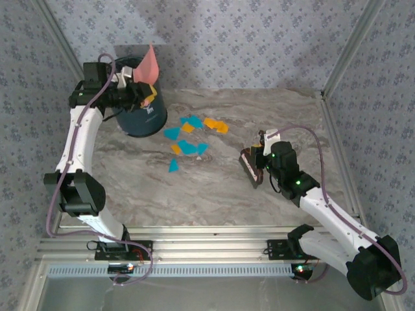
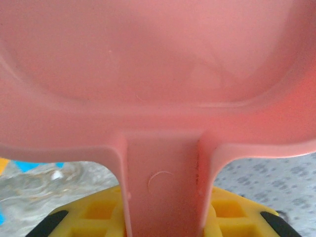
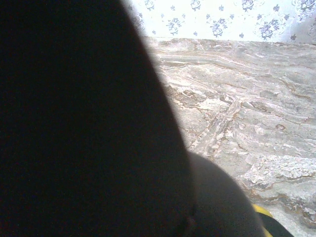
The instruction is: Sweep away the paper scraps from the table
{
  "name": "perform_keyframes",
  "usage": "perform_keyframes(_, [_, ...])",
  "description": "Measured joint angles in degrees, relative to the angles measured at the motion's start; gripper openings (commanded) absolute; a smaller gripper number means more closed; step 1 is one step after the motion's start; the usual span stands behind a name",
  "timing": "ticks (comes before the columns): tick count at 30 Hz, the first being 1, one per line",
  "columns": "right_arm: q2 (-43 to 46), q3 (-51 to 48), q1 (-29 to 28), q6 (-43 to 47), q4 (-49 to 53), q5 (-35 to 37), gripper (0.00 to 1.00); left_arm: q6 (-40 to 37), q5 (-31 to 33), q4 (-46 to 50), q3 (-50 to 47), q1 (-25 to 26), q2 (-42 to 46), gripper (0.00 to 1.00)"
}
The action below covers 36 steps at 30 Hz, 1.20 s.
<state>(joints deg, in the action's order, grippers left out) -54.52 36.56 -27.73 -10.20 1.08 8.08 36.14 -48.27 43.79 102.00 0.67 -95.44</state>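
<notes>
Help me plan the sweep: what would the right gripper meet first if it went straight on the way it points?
Probably bare table, since the right gripper tilts down toward the far wall; the paper scraps seem left of that line, though its brush hides part.

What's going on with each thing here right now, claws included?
Paper scraps: scattered on the table, unswept.
Left claw: shut on the dustpan handle.
Dustpan: held up over the bin.
Bin: upright, open on top.
Right claw: shut on the brush.
Brush: low at the table, apart from the scraps.
</notes>
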Motion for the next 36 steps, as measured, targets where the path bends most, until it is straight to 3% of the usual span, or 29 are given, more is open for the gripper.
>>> perform_keyframes(8, [-0.9,0.0,0.0,-1.0,-0.9,-1.5,0.0,-15.1,12.0,12.2,0.0,6.3,0.0,0.0])
perform_keyframes(16, [-3.3,0.3,0.0,-3.9,-1.7,-3.9,0.0,-24.3,24.4,13.9,-4.4,13.9,0.2,0.0])
perform_keyframes(25, [-12.5,5.6,-1.9,-9.6,-6.8,-10.0,0.0,-26.9,31.0,10.4,-14.1,14.4,2.8,0.0])
perform_keyframes(36, [-29.6,16.6,-6.7,-19.6,-16.9,-14.3,0.0,-27.6,38.6,6.3,-18.4,14.4,8.2,0.0])
